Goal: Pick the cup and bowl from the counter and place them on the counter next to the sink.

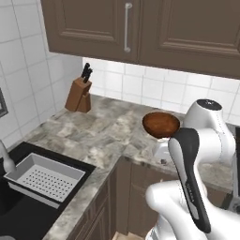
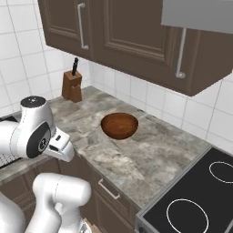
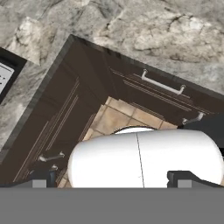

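In the left base view the robot's white arm covered the near edge of the bowl [image 1: 161, 124] and a stretch of tabletop [image 1: 93, 131] behind it. The sink [image 1: 18, 215] was cut off by the left and bottom edges, its faucet [image 1: 6, 161] showing as a stub only, and the near corner of the rack [image 1: 44, 177] ran toward the dark basin. In the right base view the stovetop [image 2: 195, 200] was cropped at the right and bottom edges. The handles in the knife block [image 2: 72, 85] showed dark at its top. In the hand view the gripper [image 3: 111, 179] showed its two tips and its wide grey body, low at the frame's bottom.
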### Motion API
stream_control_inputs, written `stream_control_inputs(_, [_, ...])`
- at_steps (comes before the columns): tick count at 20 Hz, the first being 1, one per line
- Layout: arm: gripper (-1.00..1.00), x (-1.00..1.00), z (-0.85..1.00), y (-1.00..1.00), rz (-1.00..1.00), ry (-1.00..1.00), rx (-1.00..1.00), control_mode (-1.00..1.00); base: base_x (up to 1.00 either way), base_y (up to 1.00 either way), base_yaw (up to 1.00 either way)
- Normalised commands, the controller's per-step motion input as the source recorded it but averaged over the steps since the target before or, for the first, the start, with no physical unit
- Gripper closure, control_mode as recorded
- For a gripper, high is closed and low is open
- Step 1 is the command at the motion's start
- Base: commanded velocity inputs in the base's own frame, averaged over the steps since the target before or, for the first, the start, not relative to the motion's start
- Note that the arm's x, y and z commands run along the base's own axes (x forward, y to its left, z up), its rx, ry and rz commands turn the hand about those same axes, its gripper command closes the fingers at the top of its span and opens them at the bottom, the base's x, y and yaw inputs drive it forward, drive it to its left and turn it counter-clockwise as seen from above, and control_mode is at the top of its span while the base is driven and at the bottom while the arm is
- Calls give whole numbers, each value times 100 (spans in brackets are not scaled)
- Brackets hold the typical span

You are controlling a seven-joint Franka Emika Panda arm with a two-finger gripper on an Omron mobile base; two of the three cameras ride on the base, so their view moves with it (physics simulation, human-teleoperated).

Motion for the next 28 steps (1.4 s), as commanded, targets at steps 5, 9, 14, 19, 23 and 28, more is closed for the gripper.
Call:
stream_control_inputs(5, [-100, 0, 0, 0, 0, 0, 0, 100, 56, 22, -5])
stream_control_inputs(9, [-100, 0, 0, 0, 0, 0, 0, 100, 45, 4, -1])
stream_control_inputs(14, [-100, 0, 0, 0, 0, 0, 0, 100, 13, 0, 0])
stream_control_inputs(19, [-100, 0, 0, 0, 0, 0, 0, 100, 0, 0, 0])
stream_control_inputs(23, [-100, 0, 0, 0, 0, 0, 0, 100, 0, 0, 0])
stream_control_inputs(28, [-100, 0, 0, 0, 0, 0, 0, -100, 0, 0, 0])
